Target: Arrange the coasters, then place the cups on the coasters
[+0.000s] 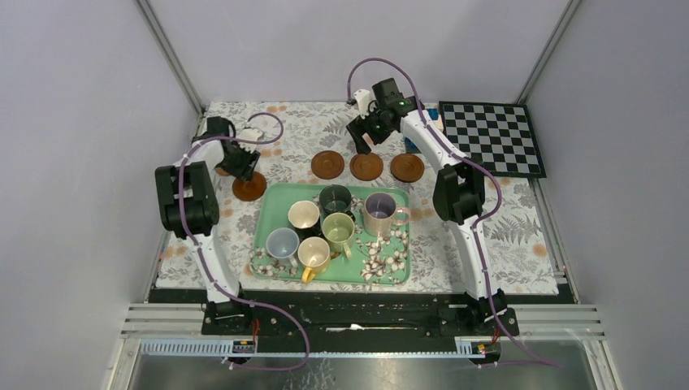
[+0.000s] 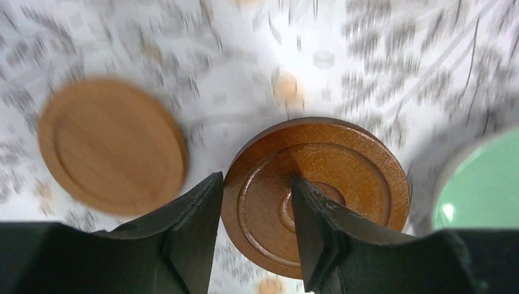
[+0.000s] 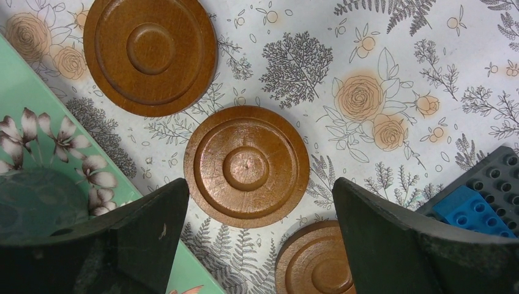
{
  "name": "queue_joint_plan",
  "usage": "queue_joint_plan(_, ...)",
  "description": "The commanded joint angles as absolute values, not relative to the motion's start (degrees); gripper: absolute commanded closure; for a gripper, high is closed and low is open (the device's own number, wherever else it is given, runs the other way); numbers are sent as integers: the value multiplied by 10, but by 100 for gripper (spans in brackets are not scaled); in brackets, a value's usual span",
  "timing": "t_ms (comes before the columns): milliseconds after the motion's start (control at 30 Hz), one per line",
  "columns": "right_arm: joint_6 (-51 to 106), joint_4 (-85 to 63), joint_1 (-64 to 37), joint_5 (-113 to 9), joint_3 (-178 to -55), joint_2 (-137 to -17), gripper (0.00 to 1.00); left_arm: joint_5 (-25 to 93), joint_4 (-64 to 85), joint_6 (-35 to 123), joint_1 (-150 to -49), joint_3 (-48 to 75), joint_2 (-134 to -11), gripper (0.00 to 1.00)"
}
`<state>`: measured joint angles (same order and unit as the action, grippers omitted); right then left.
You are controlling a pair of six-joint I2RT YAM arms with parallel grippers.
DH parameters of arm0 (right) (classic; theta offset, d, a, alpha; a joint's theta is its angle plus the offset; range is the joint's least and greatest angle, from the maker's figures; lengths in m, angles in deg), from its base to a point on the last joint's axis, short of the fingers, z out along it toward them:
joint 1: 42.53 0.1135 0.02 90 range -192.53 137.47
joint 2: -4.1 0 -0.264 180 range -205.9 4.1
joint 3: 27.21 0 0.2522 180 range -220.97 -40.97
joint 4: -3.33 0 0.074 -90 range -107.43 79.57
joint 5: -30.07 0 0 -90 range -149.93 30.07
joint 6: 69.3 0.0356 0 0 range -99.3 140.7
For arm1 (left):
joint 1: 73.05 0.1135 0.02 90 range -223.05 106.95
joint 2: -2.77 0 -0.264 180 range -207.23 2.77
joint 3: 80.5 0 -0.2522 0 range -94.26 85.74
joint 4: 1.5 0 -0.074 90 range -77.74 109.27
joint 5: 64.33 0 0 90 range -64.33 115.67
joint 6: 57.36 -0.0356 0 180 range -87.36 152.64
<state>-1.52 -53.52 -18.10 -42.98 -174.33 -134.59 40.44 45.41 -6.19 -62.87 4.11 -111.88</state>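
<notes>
The left gripper (image 2: pixel 252 211) straddles the near rim of a dark coaster (image 2: pixel 318 190) beside the green tray (image 2: pixel 483 190) – jaws half-closed, grip uncertain – while the right gripper (image 3: pixel 257 226) hangs wide open.

cups (image 1: pixel 335 223) crowded together on tray (image 1: pixel 272 207)

Left gripper (image 2: pixel 254 226) points down with jaws part-closed; right gripper (image 3: pixel 260 245) hangs with jaws spread wide.
</notes>
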Motion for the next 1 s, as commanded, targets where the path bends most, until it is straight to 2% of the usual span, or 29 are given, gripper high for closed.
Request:
queue_joint_plan(0, -15, -539, -186, -444, -1772, -1311, 5, 390, 400, -11, -660, -25, -1187, 51)
queue_joint_plan(233, -15, -540, -190, -448, -1769, -1307, 5, 390, 397, 47, -692, -120, -1253, 53)
queue_joint_plan(533, -10, -538, -192, -447, -1770, -1308, 5, 419, 397, 70, -754, -85, -1230, 53)
queue_joint_plan(967, -7, -536, -192, -445, -1769, -1308, 5, 416, 400, 79, -765, -51, -1202, 53)
